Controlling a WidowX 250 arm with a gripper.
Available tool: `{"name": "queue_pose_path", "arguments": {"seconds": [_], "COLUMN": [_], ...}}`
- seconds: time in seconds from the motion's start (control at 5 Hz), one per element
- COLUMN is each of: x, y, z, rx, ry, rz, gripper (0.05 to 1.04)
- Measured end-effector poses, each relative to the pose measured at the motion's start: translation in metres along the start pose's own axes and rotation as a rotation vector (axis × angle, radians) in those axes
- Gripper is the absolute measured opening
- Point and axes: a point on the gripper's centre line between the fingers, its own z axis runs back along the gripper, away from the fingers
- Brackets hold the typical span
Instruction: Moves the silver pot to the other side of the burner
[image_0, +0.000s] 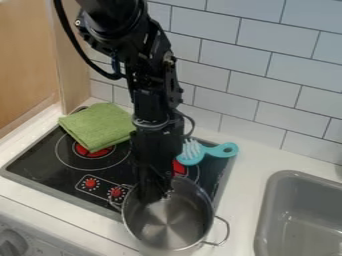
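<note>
Silver pot (170, 225) is straddling the cooktop's (43, 186) front-right edge, operator, and your gripper (157, 195) is hanging down at its far side; whether it's clamping, you're getting no call, I can't tell. Green cloth (100, 127) is partly covering the left burner (93, 151), turquoise brush (217, 151) is lying behind the pot, grey sink (294, 215) is sitting right. Pot's standing upright, gleaming, looped handles showing.

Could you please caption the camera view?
Black gripper over a round silver metal pot at a flat black stovetop.
</note>
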Motion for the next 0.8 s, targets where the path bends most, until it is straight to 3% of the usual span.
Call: {"name": "queue_pose_path", "arguments": {"seconds": [0.6,0.8], "x": [-0.007,-0.016], "y": [0.005,0.022], "z": [0.02,0.044], "rx": [0.026,0.058], "ry": [-0.01,-0.053], "rz": [0.001,0.038], "gripper": [0.055,0.055]}}
